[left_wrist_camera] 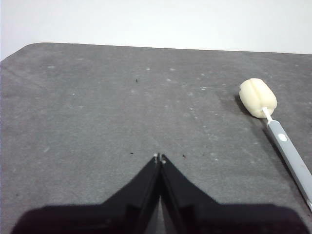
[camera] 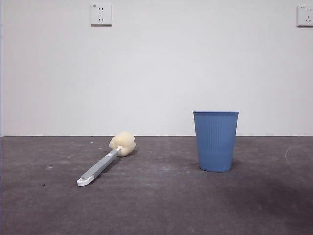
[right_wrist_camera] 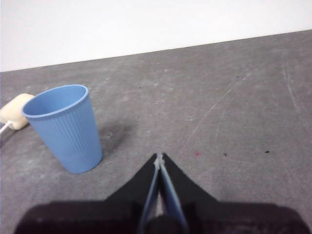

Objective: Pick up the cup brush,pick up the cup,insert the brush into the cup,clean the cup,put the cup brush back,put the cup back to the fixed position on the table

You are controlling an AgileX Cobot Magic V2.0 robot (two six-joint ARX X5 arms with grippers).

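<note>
The cup brush (camera: 108,159) lies flat on the bench (camera: 161,205), left of the cup (camera: 215,141) and well apart from it. Its head points toward the bench's far edge; its handle end points toward the near-left corner. The cup stands upright, mouth up.

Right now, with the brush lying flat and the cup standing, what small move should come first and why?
Probably open the left gripper and bring it over the cup brush. The brush lies untouched on the table, its handle off to one side of that gripper, whose jaws are shut on nothing. The right gripper is shut too, clear of the upright blue cup, so it can wait.
</note>
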